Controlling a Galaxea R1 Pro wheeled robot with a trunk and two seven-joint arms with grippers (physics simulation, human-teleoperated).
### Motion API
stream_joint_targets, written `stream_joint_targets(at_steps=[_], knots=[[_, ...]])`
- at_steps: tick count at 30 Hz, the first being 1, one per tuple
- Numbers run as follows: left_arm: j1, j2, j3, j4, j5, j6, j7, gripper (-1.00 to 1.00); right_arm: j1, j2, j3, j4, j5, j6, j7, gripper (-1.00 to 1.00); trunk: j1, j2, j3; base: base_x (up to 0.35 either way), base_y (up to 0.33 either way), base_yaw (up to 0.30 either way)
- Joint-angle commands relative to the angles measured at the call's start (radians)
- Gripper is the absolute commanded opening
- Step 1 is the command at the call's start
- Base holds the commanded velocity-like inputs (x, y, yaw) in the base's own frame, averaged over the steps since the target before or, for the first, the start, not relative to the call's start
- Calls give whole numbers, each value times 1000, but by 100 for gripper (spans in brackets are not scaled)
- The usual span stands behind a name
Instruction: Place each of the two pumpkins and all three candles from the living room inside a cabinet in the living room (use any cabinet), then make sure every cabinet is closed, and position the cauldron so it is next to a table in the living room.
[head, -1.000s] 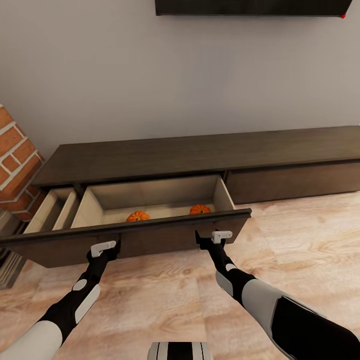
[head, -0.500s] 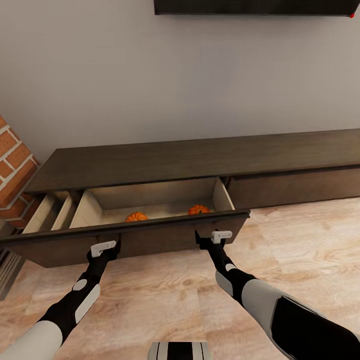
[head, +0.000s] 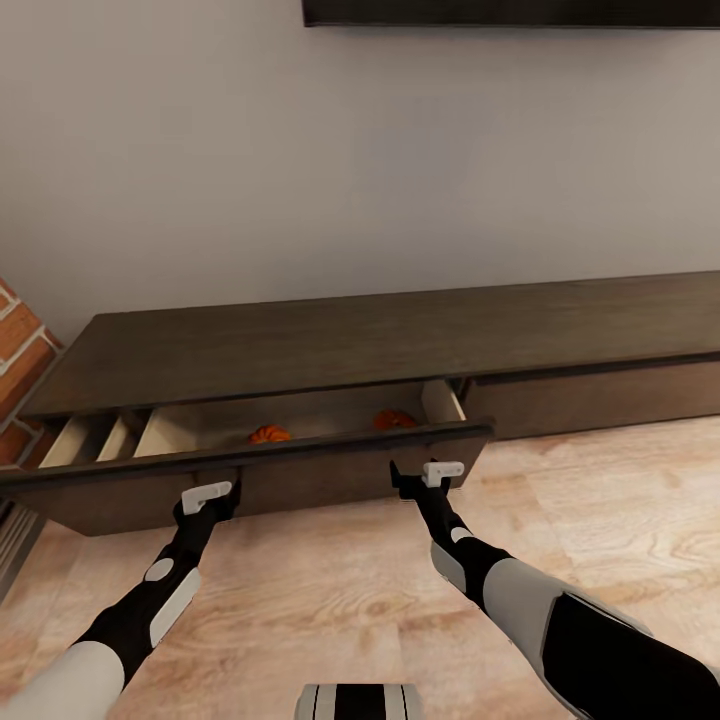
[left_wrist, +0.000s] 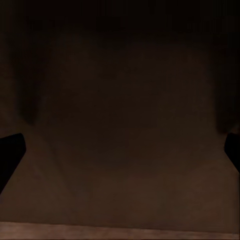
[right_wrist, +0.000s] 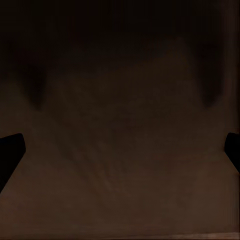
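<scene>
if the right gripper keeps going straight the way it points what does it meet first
The dark drawer front of the cabinet. The right gripper sits at that panel, which spans the right wrist view between the open jaws; actual contact can't be confirmed.

The cabinet (head: 330, 335) stands on the light wood plank floor (head: 330, 600) against the wall, its drawer (head: 250, 475) partly pulled out. Two pumpkins rest on the pale drawer bottom: one (head: 268, 435) at 9 o'clock, the other (head: 393, 419) at 3 o'clock.
</scene>
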Motion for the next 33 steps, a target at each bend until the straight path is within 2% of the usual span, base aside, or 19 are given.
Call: stream_joint_targets(at_steps=[1,19,33], knots=[[-1,1,-9,0,7,-5,5,100,-1,0,7,1,-11,-3,3,100,0,0,-1,254,0,0],[-1,1,-9,0,7,-5,5,100,-1,0,7,1,-11,-2,1,100,0,0,-1,236,0,0],[-1,1,-9,0,7,-5,4,100,-1,0,7,1,-11,-1,1,100,0,0,-1,171,0,0]])
